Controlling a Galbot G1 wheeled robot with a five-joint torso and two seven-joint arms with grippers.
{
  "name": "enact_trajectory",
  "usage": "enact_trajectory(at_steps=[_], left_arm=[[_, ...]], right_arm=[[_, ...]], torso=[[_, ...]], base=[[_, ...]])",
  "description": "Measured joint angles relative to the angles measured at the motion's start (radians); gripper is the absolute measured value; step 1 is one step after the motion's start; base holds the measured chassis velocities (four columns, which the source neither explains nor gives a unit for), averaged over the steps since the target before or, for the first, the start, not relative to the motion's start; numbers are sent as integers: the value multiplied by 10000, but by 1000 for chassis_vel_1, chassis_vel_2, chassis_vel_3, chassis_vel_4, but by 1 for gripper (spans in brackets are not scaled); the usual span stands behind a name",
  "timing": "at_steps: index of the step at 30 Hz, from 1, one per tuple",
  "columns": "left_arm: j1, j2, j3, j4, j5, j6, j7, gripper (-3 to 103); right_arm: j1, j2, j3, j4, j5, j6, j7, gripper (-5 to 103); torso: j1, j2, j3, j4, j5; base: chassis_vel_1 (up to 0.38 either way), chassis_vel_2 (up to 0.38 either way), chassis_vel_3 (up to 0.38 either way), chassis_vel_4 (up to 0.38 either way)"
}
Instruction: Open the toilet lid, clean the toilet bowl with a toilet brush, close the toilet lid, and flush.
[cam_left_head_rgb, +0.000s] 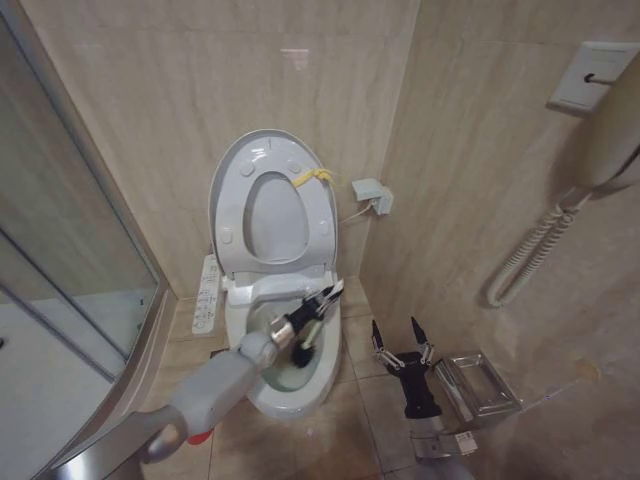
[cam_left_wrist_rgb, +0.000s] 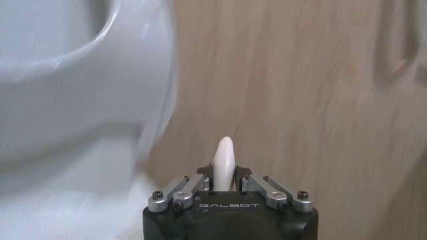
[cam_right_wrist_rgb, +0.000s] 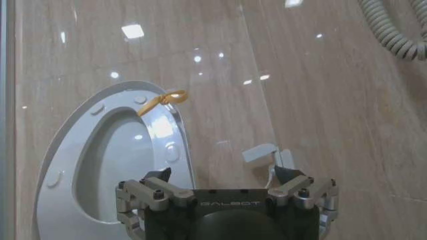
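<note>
The toilet lid (cam_left_head_rgb: 226, 168) stands raised against the back wall with the ring seat (cam_left_head_rgb: 240, 235) up in front of it. Its yellow tag (cam_left_head_rgb: 312, 178) is at the top edge. The lid (cam_right_wrist_rgb: 63, 145) and tag (cam_right_wrist_rgb: 163, 98) also show in the right wrist view. The white toilet bowl (cam_left_head_rgb: 258, 303) is open below. My left gripper (cam_left_head_rgb: 316, 304) reaches over it, shut on the toilet brush handle (cam_left_wrist_rgb: 225, 157), and the dark bristle head (cam_left_head_rgb: 303, 352) is down inside the bowl. The right gripper (cam_left_head_rgb: 396, 326) hangs open above the floor to the right of the toilet, holding nothing.
A glass shower enclosure (cam_left_head_rgb: 70, 260) curves along the left. The button panel (cam_left_head_rgb: 207, 295) sits on the bowl's left side. On the wall at the right hangs a metal rack (cam_left_head_rgb: 482, 385). A wall phone with coiled cord (cam_left_head_rgb: 535, 245) and a small white box (cam_left_head_rgb: 372, 192) hang on the walls.
</note>
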Motion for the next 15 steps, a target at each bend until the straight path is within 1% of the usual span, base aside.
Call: enact_trajectory(at_steps=[1,2,3,4,5,6,7,8,10,11,12,13,14,15], left_arm=[[0,0,0,0,0,0,0,22],[52,49,-23,14,170,39,-272,22],[62,52,-104,-204,122,144,-575,22],[62,34,-128,-497,-58,272,-834,22],[62,34,-128,-497,-58,272,-834,22],[11,-42,-156,-1181,-473,460,-1158,22],[-27,-86,-167,-1456,-635,482,-1230,22],[-69,-108,-169,-1783,-794,395,-1233,22],[-31,-78,-165,-1738,-777,299,-1183,22],[103,-12,-158,-1481,-656,157,-1104,22],[340,91,-212,-931,-377,-26,-1029,22],[430,123,-283,-577,-177,-140,-992,22],[430,123,-283,-577,-177,-140,-992,22],[458,106,-395,-382,-48,-265,-972,22]], right_arm=[[0,0,0,0,0,0,0,100],[10,-1,-30,-2,-3,-6,-3,100],[14,2,-45,-6,-4,-6,-7,100],[12,3,-37,-18,-5,-6,-6,100],[12,3,-37,-18,-5,-6,-6,100],[9,27,-9,-49,-7,-2,-6,100],[9,36,-1,-60,-12,-1,-7,100],[3,59,15,-65,-13,6,-7,100],[-7,64,19,-63,-12,9,-7,100],[-15,67,10,-55,-12,9,-7,100],[-17,48,-15,-21,-10,9,-10,100],[-18,21,-24,-4,0,9,-16,100],[-18,21,-24,-4,0,9,-16,100],[-23,2,-29,-1,14,10,-21,100]], torso=[[0,0,0,0,0],[1,0,-1,9,2],[-1,1,-3,5,5],[-1,1,-2,12,6],[-1,1,-2,12,6],[2,-1,3,13,5],[3,-1,2,-1,0],[-2,3,-5,-22,-2],[-3,4,-6,-20,5],[-1,2,-2,-19,9],[1,0,1,-11,-2],[1,0,1,4,-2],[1,0,1,4,-2],[0,0,0,9,0]], base=[[0,0,0,0],[0,0,0,0],[0,0,0,0],[0,0,0,0],[0,0,0,0],[0,0,0,0],[0,0,0,0],[0,0,0,0],[-57,-29,-12,-7],[-57,-54,-42,-34],[-48,-54,3,-4],[0,0,0,0],[0,0,0,0],[0,0,0,0]])
